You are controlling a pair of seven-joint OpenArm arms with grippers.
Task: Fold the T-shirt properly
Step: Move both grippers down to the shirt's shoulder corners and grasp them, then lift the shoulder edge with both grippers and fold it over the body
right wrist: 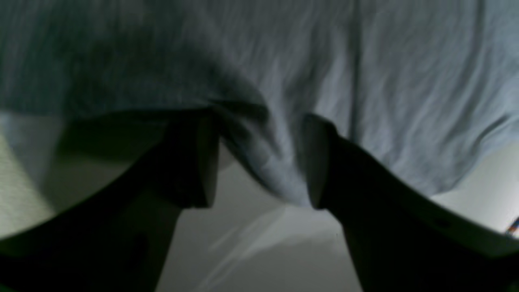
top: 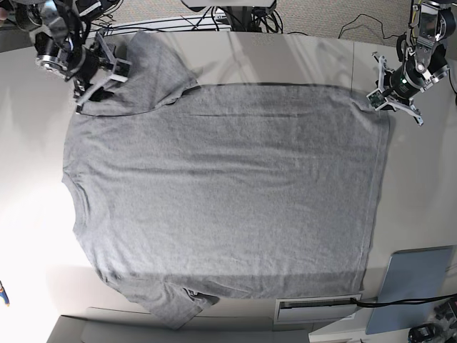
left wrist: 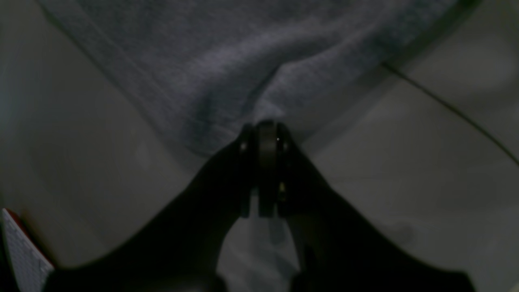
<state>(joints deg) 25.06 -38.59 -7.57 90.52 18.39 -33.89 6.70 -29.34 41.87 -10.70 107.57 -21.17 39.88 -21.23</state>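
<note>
The heather-grey T-shirt point(top: 221, 193) lies spread flat on the table, plain side up, with its neck toward the left and its hem toward the right. My left gripper point(top: 378, 101) is at the hem's far right corner. Seen from the left wrist, that gripper point(left wrist: 265, 129) is shut, with a raised ridge of shirt cloth point(left wrist: 227, 69) running into its fingertips. My right gripper point(top: 98, 88) stands over the far left sleeve. In the right wrist view it point(right wrist: 259, 162) is open, and a fold of the T-shirt point(right wrist: 267, 162) bulges between its two fingers.
A rigid grey-blue panel point(top: 414, 289) lies at the near right corner, with a white slotted box point(top: 318, 309) beside it. Cables point(top: 235, 18) trail along the far edge. A red-and-white object point(left wrist: 20, 251) shows low left in the left wrist view.
</note>
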